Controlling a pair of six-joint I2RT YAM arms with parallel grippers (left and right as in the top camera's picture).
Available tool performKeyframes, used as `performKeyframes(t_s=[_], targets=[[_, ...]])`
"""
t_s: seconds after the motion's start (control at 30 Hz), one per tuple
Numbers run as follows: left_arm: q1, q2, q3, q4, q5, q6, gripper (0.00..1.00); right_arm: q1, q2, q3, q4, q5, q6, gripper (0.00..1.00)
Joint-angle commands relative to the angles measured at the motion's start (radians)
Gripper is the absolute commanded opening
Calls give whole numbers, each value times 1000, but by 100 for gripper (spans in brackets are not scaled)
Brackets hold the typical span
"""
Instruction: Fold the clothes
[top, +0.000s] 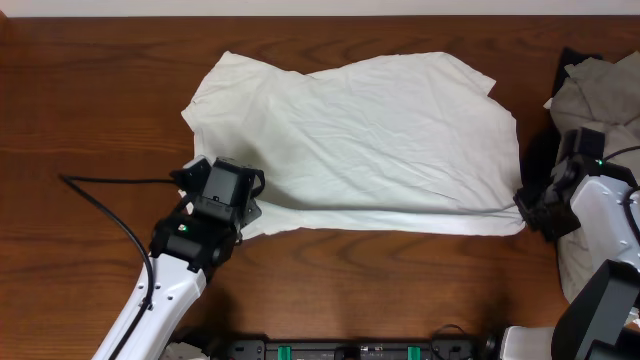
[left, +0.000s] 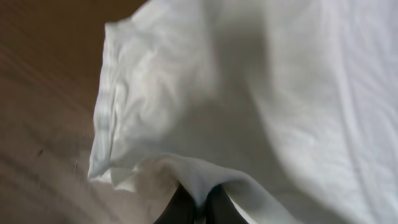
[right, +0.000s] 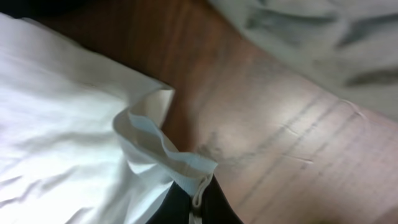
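Observation:
The clothes are one wrinkled white T-shirt (top: 370, 140) spread flat across the middle of the wooden table (top: 90, 100). My left gripper (top: 248, 198) is at its near left corner, shut on a fold of the white cloth (left: 249, 93). In the left wrist view the fabric is pinched in the left gripper (left: 200, 199), between the dark fingers (left: 179, 208). My right gripper (top: 524, 207) is at the near right corner. It is shut on the shirt's hem (right: 180, 165), which shows in the right wrist view pinched in the right gripper (right: 198, 202).
A heap of grey-beige cloth (top: 600, 90) lies at the table's right edge, right behind the right arm. A black cable (top: 100, 190) runs over the wood left of the left arm. Bare wood (right: 298, 143) lies in front of the held hem.

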Motion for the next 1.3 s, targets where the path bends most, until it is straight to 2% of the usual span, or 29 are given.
performKeyframes(t_s=[0.0,0.33,0.67,1.27], targets=[[26,8,15,35,-41,55,6,24,-12,18,24,21,-6,1],[32,103,15,156,-42,61,6,46,-12,18,98,21,-3,1],[32,224,15,186,-60,87,7,52,-11,16,177,20,-4,1],[32,241,15,283,-87,129,7,130,-8,0,246,93,2,1]])
